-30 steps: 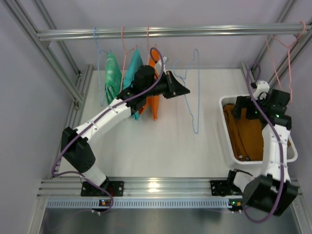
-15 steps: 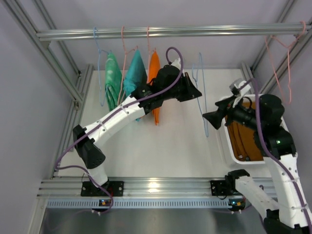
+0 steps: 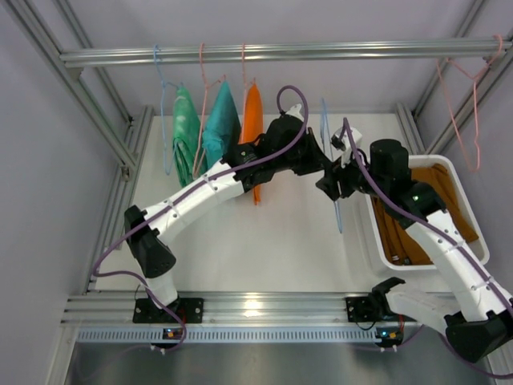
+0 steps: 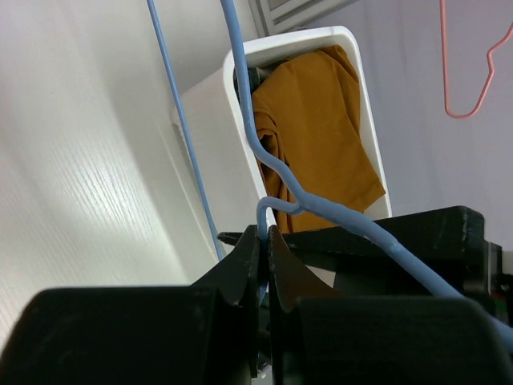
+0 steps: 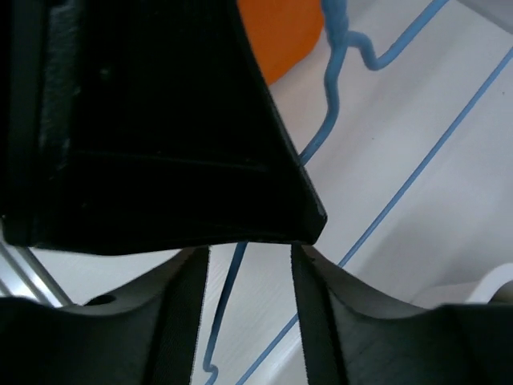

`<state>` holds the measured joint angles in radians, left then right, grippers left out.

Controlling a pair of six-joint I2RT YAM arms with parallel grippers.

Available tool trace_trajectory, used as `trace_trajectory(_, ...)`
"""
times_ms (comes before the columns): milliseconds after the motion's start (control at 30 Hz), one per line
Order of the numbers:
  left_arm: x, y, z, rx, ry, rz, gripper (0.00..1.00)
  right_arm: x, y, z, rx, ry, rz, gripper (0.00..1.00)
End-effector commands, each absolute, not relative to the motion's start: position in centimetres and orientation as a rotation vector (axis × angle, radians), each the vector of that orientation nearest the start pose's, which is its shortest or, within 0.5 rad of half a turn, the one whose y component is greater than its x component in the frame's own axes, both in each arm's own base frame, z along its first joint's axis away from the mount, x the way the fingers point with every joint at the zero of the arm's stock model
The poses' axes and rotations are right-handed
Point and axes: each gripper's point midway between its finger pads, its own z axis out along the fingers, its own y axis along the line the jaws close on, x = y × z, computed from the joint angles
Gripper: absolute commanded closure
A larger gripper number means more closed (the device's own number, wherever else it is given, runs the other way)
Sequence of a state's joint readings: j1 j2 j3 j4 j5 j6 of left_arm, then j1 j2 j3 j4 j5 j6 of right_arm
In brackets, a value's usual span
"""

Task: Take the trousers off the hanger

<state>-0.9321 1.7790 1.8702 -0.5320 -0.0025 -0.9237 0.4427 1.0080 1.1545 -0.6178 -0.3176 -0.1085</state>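
Three pairs of trousers hang folded over wire hangers on the overhead rail: green trousers leftmost, teal trousers beside them, and orange trousers to their right. Each hangs with its long axis running straight down from the rail toward the white tabletop. The brown trousers are off any hanger. They lie crumpled in the white bin at the right, their length running from the bin's far end to its near end. To the right of the orange pair, the left gripper has its fingers pressed together on the wire just beside the twisted neck of a bare blue wire hanger. The right gripper sits just beside it, nearly tip to tip. Its fingers stand apart, with a strand of the same blue wire running between them. Whether they touch the wire cannot be told. Empty pink hangers hang at the far right.
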Motion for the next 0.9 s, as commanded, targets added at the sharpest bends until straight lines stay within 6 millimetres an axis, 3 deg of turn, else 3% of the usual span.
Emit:
trace_trajectory(0, 29.0, -44.6, 36.1, -0.016, 2.121, -1.196, 1.00, 28.3, 17.3, 31.3, -0.654, 1.824, 0.415, 0.60)
trace_trajectory(67, 28.9, -44.7, 36.2, -0.004, 2.117, -1.202, 0.99, 28.3, 17.0, 31.5, -0.624, 1.826, 0.408, 0.81)
trace_trajectory(100, 28.8, -44.7, 36.4, 0.006, 2.108, -1.209, 0.95, 28.2, 17.0, 31.6, -0.614, 1.825, 0.414, 0.97)
trace_trajectory(167, 28.8, -44.6, 36.5, 0.024, 2.095, -1.206, 0.84, 27.4, 17.0, 32.7, -0.601, 1.797, 0.451, 1.00)
trace_trajectory(233, 28.5, -44.5, 36.8, 0.076, 2.074, -1.222, 0.64, 26.5, 16.5, 33.9, -0.575, 1.765, 0.485, 1.00)
trace_trajectory(267, 28.4, -44.4, 37.1, 0.103, 2.063, -1.231, 0.53, 25.8, 16.7, 34.2, -0.575, 1.753, 0.522, 1.00)
trace_trajectory(333, 28.5, -43.7, 38.5, 0.167, 2.000, -1.242, 0.16, 24.7, 16.1, 35.0, -0.527, 1.740, 0.560, 1.00)
trace_trajectory(367, 28.6, -43.3, 38.7, 0.180, 1.987, -1.237, 0.05, 24.2, 16.1, 35.1, -0.502, 1.744, 0.590, 1.00)
trace_trajectory(400, 28.7, -42.5, 39.8, 0.181, 1.951, -1.237, 0.01, 23.9, 15.8, 35.2, -0.484, 1.748, 0.601, 1.00)
trace_trajectory(567, 28.2, -40.2, 43.4, 0.297, 1.770, -1.258, 0.01, 22.1, 14.6, 34.4, -0.379, 1.792, 0.663, 1.00)
trace_trajectory(700, 25.8, -38.3, 47.2, 0.429, 1.604, -1.281, 0.01, 21.4, 13.0, 34.3, -0.298, 1.796, 0.641, 1.00)
trace_trajectory(867, 24.9, -36.6, 48.9, 0.517, 1.516, -1.199, 0.01, 20.7, 9.4, 37.1, -0.193, 1.718, 0.479, 1.00)
